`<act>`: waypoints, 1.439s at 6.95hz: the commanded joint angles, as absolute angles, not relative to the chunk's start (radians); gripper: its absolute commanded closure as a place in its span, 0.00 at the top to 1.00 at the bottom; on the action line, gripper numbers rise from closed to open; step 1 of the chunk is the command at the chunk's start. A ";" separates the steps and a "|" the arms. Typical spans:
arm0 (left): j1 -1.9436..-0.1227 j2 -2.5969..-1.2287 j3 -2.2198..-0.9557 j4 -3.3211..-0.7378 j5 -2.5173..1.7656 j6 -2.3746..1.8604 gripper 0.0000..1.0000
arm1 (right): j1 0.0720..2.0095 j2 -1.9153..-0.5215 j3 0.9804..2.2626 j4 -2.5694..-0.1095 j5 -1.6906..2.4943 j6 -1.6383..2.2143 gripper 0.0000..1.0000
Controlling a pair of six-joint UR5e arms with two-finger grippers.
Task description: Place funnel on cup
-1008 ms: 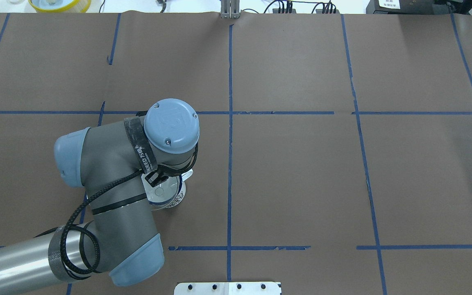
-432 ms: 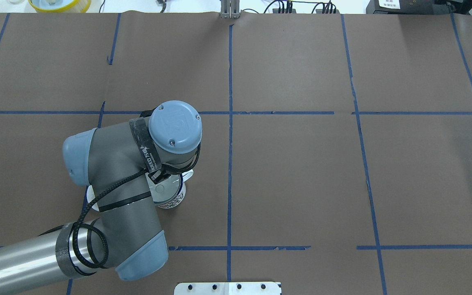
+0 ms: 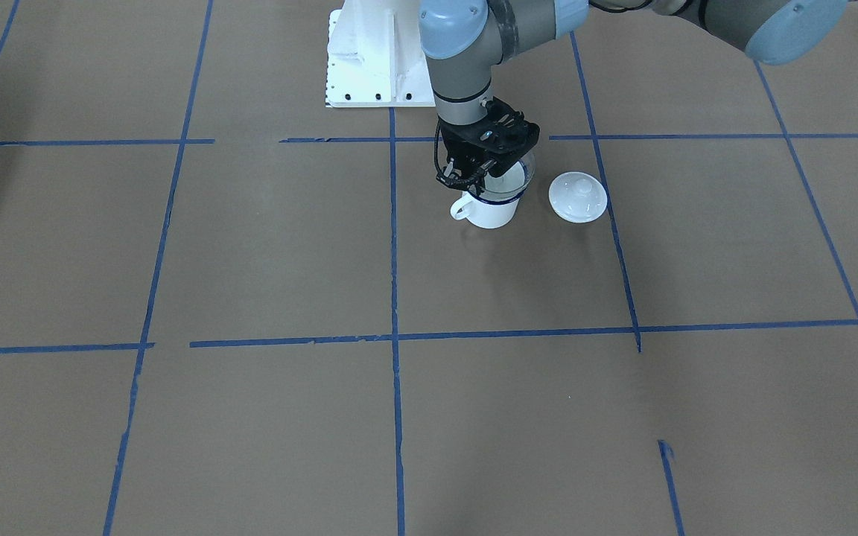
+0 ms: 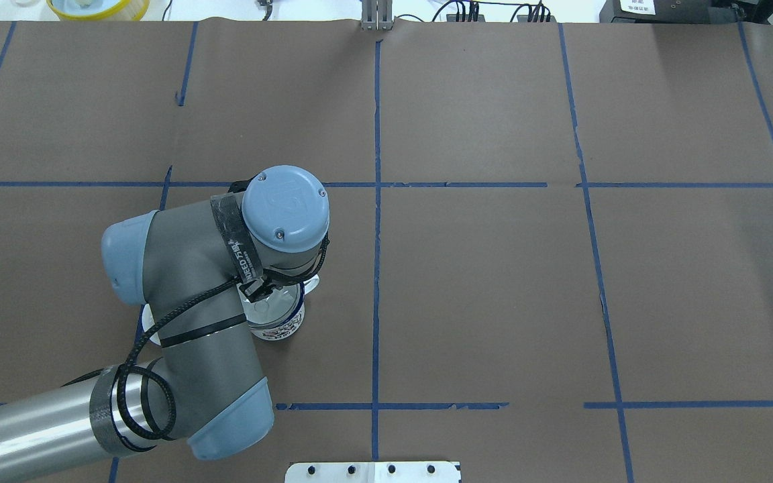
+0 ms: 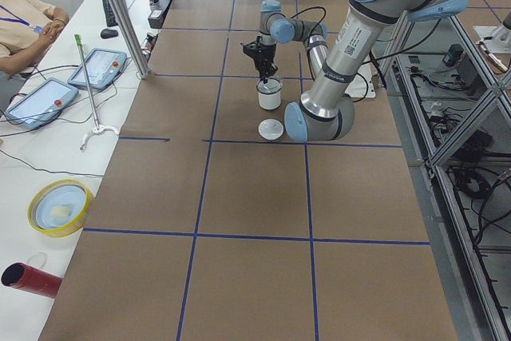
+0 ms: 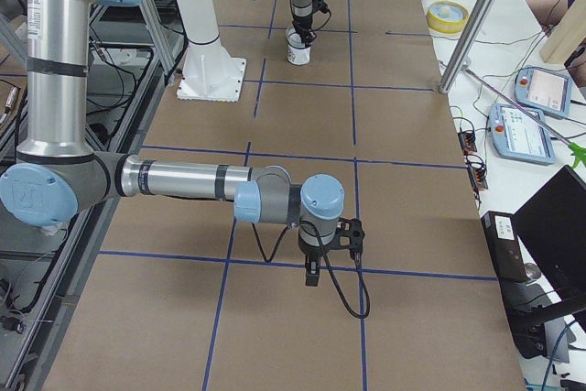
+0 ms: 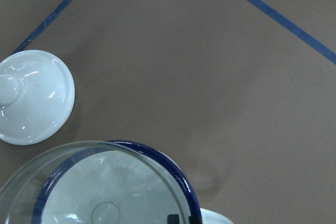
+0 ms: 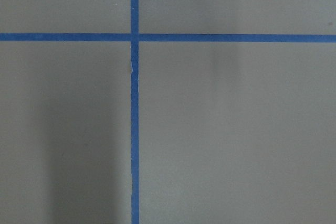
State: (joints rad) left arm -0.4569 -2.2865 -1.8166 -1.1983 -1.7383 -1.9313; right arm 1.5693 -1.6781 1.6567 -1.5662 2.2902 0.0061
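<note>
Alignment matters most here. Left gripper point(image 3: 478, 176), fingers apparently pinched on the edge of the clear funnel point(image 7: 100, 182), holds it right over the white enamel mug point(image 3: 491, 212), looking slightly offset toward the knobbed lid point(image 3: 578, 196). Centre it, lower straight, then release. Right gripper point(image 6: 313, 276): fully open.

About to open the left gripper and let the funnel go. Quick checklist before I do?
1. left gripper holding the funnel: ok.
2. Funnel spout over the cup mouth: ok.
3. Funnel seated on the cup's rim: cannot tell; in the wrist view its mouth sits offset from the blue rim.
4. Cup upright on the table: ok.
5. lid apart from the cup: ok.
6. right gripper far from the cup: ok.
</note>
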 commanded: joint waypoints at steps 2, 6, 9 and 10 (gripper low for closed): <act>-0.459 -2.289 -1.844 -1.190 -1.740 -1.925 1.00 | 1.569 -1.678 1.657 -1.566 2.290 0.006 1.00; -0.623 -2.283 -1.986 -1.132 -1.756 -1.641 1.00 | 1.569 -1.678 1.655 -1.566 2.290 0.006 1.00; -0.933 -2.144 -1.997 -1.208 -1.986 -1.102 1.00 | 1.569 -1.678 1.655 -1.566 2.290 0.006 1.00; -1.051 -2.062 -1.990 -1.247 -2.059 -0.913 1.00 | 1.569 -1.678 1.657 -1.566 2.290 0.006 1.00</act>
